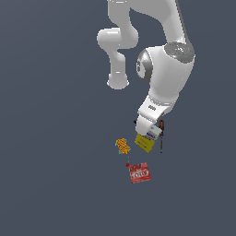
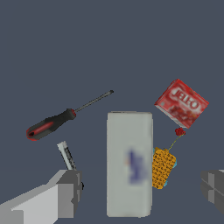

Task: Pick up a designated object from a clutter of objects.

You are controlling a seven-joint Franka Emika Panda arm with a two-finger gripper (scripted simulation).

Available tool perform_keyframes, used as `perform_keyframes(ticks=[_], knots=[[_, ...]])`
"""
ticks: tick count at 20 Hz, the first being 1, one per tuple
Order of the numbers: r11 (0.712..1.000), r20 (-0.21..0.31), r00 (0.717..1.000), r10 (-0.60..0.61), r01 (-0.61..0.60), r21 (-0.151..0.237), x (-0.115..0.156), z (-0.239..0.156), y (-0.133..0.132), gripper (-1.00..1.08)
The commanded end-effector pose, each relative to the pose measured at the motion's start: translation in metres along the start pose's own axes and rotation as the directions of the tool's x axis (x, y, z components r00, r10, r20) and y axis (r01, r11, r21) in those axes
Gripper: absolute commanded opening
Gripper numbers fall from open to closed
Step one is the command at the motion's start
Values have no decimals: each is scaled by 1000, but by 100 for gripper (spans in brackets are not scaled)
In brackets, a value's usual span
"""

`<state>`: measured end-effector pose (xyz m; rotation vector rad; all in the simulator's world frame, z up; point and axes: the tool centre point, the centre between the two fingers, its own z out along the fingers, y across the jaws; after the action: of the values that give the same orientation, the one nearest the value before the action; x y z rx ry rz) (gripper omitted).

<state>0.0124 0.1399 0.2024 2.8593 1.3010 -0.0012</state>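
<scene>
Five items on a plain dark floor, under one white arm. Carton [image 2: 130, 162], white top with blurred blue lettering, midway between the two grey fingers [image 2: 64, 192] of the gripper [image 2: 140, 192]; jaws spread wide, clear gaps on both sides, nothing held, no contact visible. In the exterior view, carton [image 1: 144, 142] with its yellow lower body directly below the gripper [image 1: 148, 131], upper part hidden by the hand. Orange block [image 2: 163, 168] just beside the carton, inside the gap toward the second finger; touching or narrowly apart cannot be told. Red packet [image 2: 181, 103] beyond the block, tilted, apart from the carton; small red tag on a thin line between packet and block. Marker [image 2: 67, 155] close by the first finger, outside the carton's other side. Screwdriver [image 2: 61, 119], red-and-black handle, well apart from the carton, shaft pointing away from the handle. Open floor on every side of the cluster; no walls or edges in view.
</scene>
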Motion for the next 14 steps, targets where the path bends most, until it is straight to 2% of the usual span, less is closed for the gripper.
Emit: perform_keyframes(ticks=[1,14], knots=[[1000,0,1000,0,0,0,0,1,0,100],[1000,-1,1000,-5,5,0,0,48,-1,100]])
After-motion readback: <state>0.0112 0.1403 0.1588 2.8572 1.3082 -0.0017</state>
